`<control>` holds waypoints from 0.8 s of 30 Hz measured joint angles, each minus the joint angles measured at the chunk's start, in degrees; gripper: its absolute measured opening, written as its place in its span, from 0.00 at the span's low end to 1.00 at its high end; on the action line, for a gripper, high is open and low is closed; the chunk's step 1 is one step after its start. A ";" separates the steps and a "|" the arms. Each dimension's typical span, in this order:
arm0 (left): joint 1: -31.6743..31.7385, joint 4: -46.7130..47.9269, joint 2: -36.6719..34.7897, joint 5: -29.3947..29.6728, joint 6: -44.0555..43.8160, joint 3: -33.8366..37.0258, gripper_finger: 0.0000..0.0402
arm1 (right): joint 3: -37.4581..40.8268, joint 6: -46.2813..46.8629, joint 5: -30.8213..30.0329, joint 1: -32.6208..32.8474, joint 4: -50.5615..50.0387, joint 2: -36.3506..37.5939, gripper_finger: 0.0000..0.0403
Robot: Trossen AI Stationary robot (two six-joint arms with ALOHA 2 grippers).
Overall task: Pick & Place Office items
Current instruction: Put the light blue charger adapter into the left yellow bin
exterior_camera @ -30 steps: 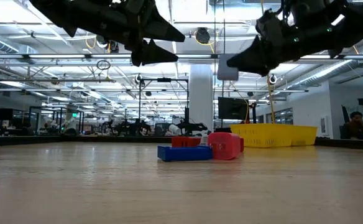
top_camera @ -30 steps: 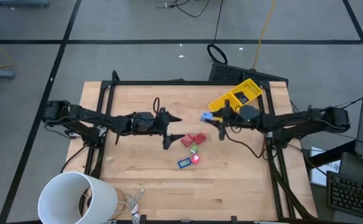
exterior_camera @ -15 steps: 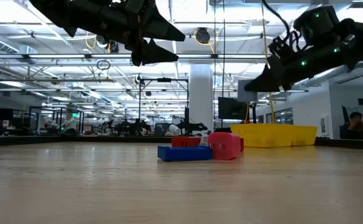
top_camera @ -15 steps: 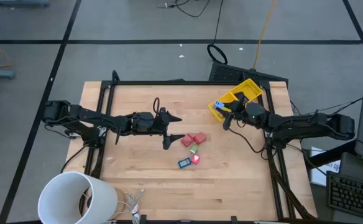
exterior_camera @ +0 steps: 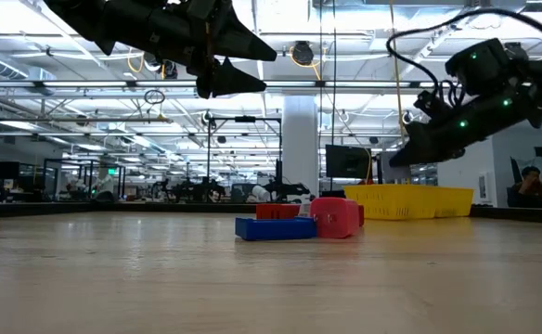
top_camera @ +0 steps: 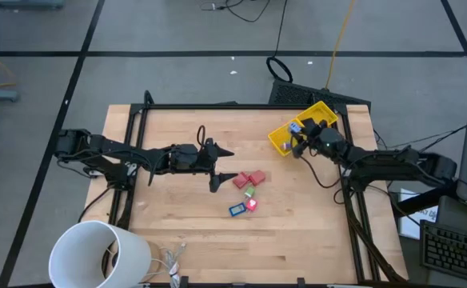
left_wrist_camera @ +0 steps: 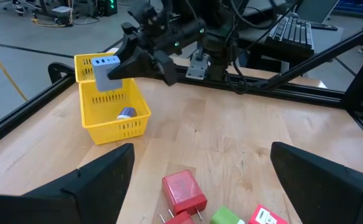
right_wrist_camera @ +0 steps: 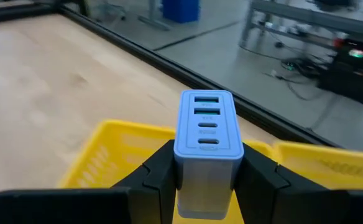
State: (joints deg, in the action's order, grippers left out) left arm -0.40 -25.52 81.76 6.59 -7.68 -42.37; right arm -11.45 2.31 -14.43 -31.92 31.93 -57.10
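Charger [right_wrist_camera: 207,134], a small blue-faced USB block, is sitting clamped between the right gripper's [right_wrist_camera: 207,177] fingers, hanging over the yellow bin [top_camera: 312,122] at the table's far right corner. It is looking rigid and light, hard plastic with smooth flat sides, so a squeeze across the two broad faces, as here, is probably suiting it best; the slick shell could slide if the grip is loosening. Dropped from this height into the bin it is unlikely to be breaking.

Other items are lying near the table's middle: red blocks [top_camera: 249,178], a green bit [top_camera: 249,191], a blue rectangle [top_camera: 237,210] and a pink-red bit [top_camera: 252,204], all close together. One red block [left_wrist_camera: 183,190] is showing plug prongs, so taking it by the body is seeming wiser. The left gripper [top_camera: 222,166] is hovering wide open just beside this cluster.

Bare pale wood table [top_camera: 177,232] is offering a flat, slightly smooth surface. A white cylinder [top_camera: 97,254] is standing at the near left corner. Beyond is stretching an open lab with desks and ceiling lights.
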 joint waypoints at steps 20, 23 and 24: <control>-0.02 -0.04 0.00 0.00 0.00 0.01 0.92 | 2.26 -0.01 -0.53 -4.12 -0.05 0.00 0.29; -0.02 -0.04 0.00 0.00 -0.02 0.02 0.94 | 2.26 0.00 -0.50 -4.12 -0.03 0.00 0.35; -0.01 -0.05 0.00 -0.01 -0.02 0.02 0.94 | 2.26 0.00 -0.50 -4.12 -0.02 0.00 0.37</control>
State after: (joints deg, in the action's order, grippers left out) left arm -0.41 -25.57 81.76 6.58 -7.70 -42.35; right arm -9.19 2.31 -14.93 -36.03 31.91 -57.10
